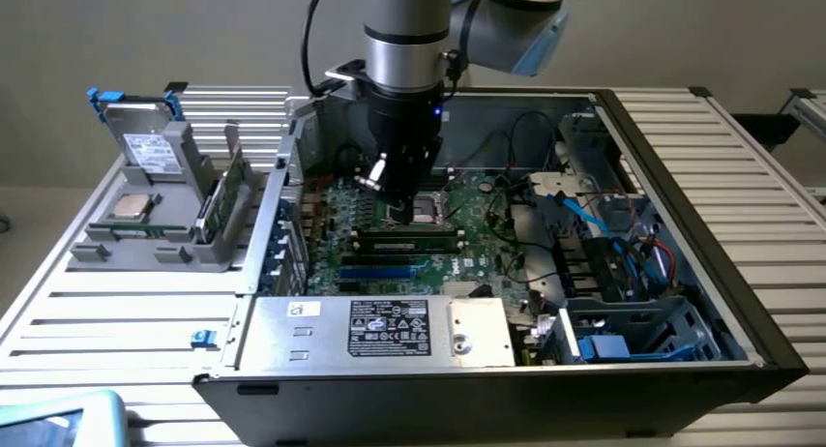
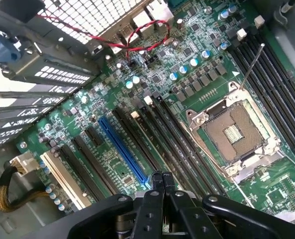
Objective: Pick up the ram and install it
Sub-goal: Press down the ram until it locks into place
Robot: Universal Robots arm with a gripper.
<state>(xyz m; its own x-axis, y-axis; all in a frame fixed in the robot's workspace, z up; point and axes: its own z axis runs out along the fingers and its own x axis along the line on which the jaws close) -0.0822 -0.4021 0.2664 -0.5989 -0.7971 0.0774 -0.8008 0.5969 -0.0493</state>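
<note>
A long green ram stick with dark chips stands on edge in the motherboard's black memory slots, beside the open processor socket. My gripper hangs low inside the open computer case, just above the socket and these slots. In the wrist view my gripper is shut, fingertips pressed together with nothing between them, over the slots next to the blue slot. Another green board stands on edge in the grey holder outside the case; I cannot tell what it is.
The grey holder at the exterior view's left also carries a grey drive with a white label and a square silver chip. Around the motherboard are the power supply box, cables and a drive cage, and red wires.
</note>
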